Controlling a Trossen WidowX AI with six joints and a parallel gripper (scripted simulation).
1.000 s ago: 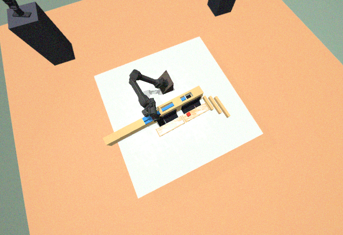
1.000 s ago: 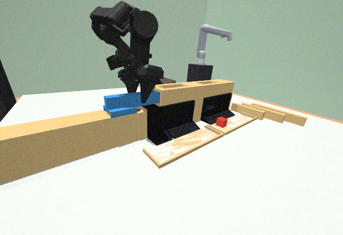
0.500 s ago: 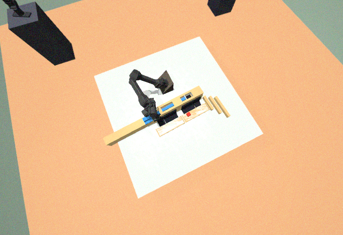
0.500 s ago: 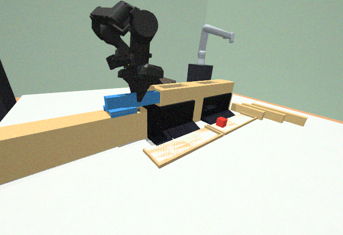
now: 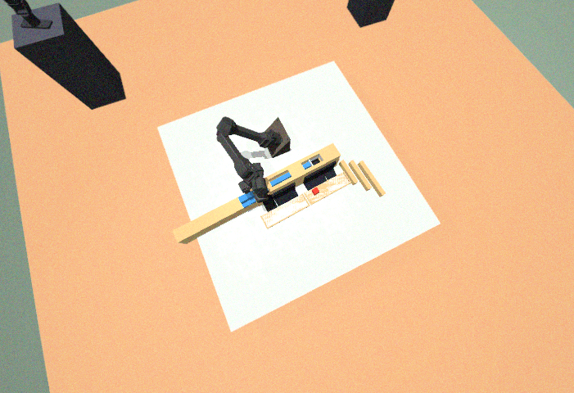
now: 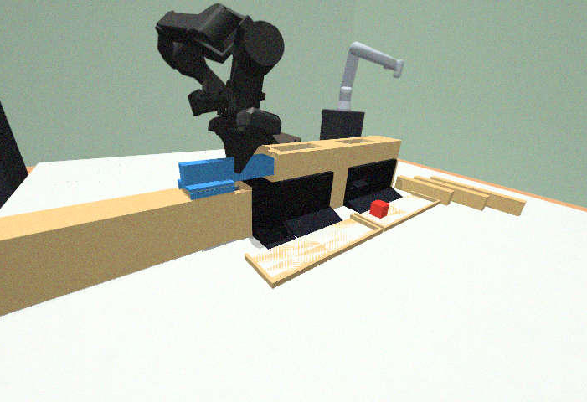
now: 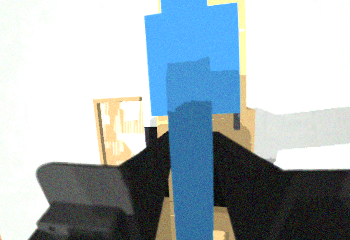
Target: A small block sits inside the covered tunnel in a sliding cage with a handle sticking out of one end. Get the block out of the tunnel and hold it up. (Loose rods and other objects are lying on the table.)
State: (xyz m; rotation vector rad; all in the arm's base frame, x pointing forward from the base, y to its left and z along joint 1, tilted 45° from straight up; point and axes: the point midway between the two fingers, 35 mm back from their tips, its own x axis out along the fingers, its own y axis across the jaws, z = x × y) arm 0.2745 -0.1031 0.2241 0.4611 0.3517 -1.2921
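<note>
slim blue bar [image 5: 247, 197] [image 6: 208, 171] [image 7: 192, 175] (flat-sided), pinched by black fingertips [image 6: 242, 158]

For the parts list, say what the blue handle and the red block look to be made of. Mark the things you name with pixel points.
Blue handle [image 5: 247, 199] [image 6: 206, 172] [image 7: 192, 175]: probably matte plastic, judging by its even colour and lack of grain. Red block [image 5: 315, 191] [image 6: 378, 208]: plastic or painted wood; flat, solid colour leaves it open.
</note>
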